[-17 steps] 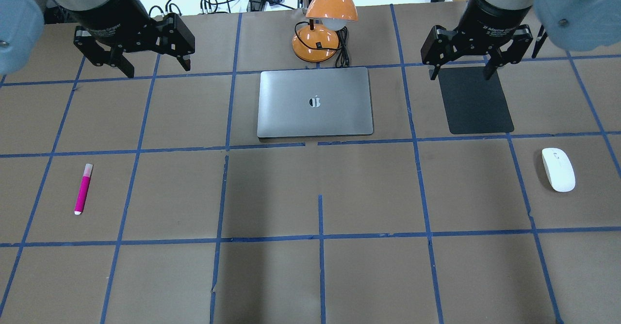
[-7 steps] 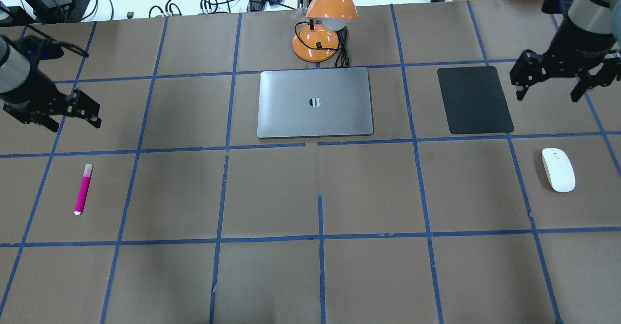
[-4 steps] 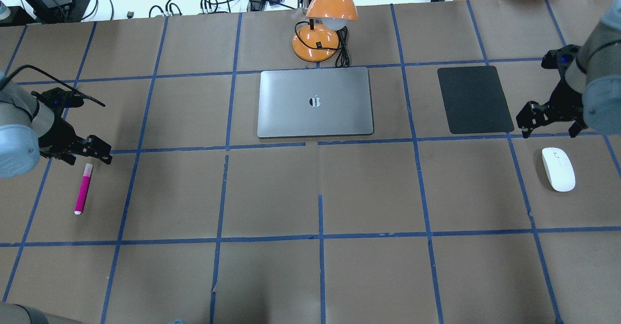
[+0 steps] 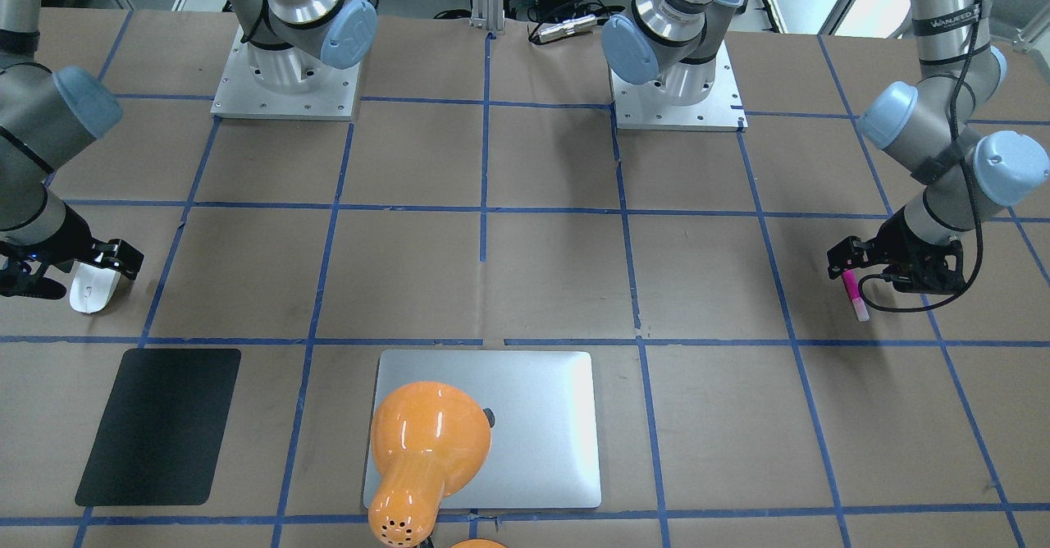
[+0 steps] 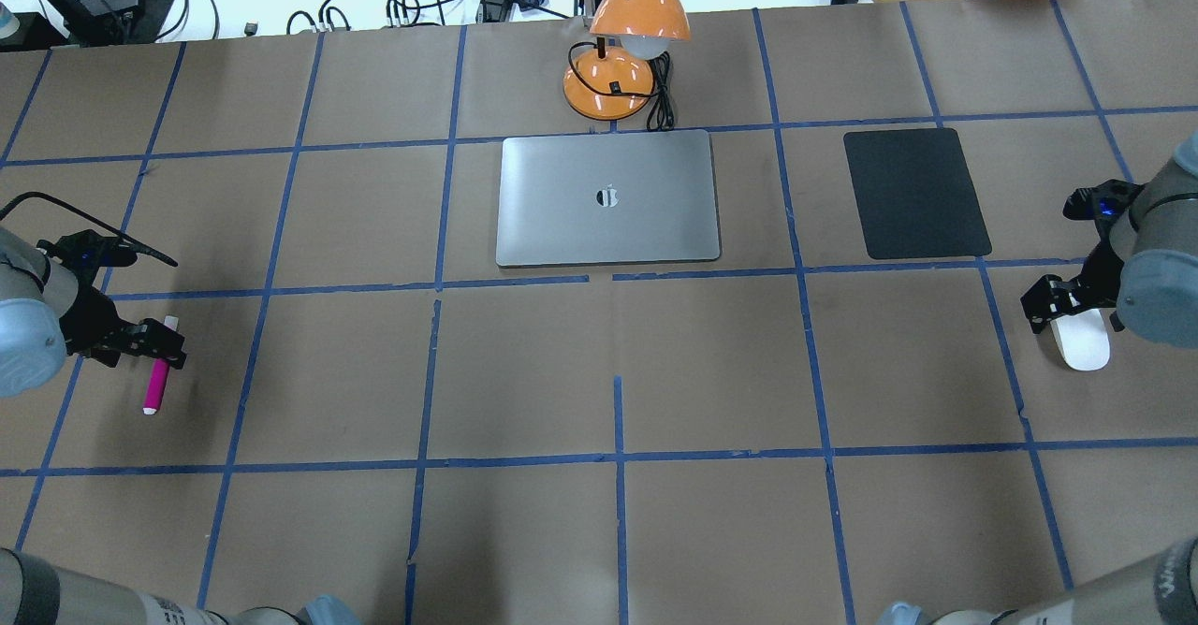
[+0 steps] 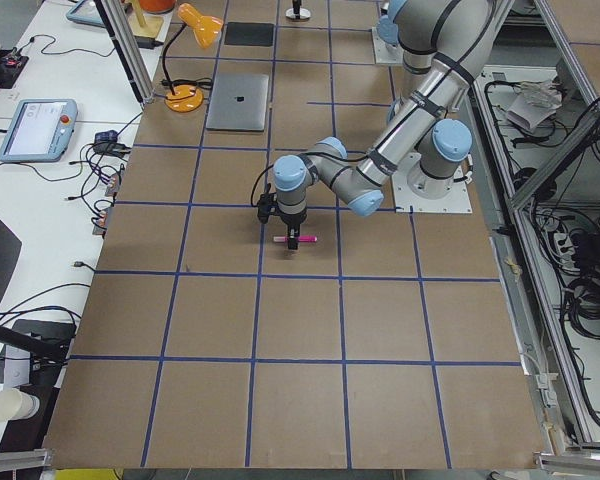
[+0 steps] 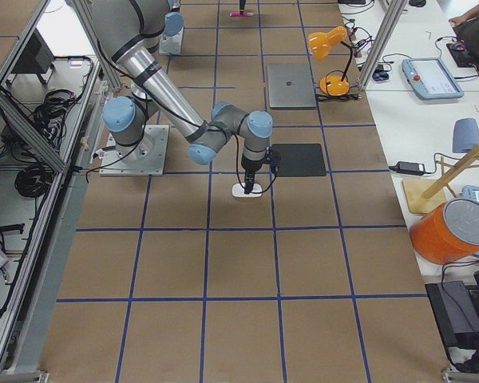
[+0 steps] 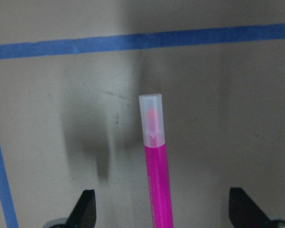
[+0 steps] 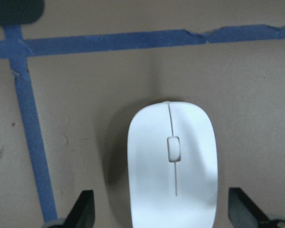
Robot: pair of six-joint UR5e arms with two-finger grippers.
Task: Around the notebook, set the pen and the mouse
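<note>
The magenta pen [image 5: 156, 386] lies on the table's left side, its pale cap [image 8: 151, 118] pointing away from me. My left gripper [image 5: 150, 349] is open and low over it, one finger on each side of the barrel [image 8: 159, 185]. The white mouse [image 5: 1081, 349] sits at the right side; my right gripper [image 5: 1076, 316] is open, its fingertips [image 9: 83, 209] straddling the mouse [image 9: 172, 166]. The silver notebook [image 5: 608, 197] lies closed at the back centre, far from both grippers.
An orange desk lamp [image 5: 622, 45] stands just behind the notebook, its shade hanging over the lid [image 4: 541, 433]. A black mat [image 5: 915, 193] lies to the notebook's right, just behind the mouse. Blue tape lines grid the brown table.
Both arms swung outward from the back of the table and came down. The left gripper now straddles the pen and the right one straddles the mouse. Neither object has moved.
</note>
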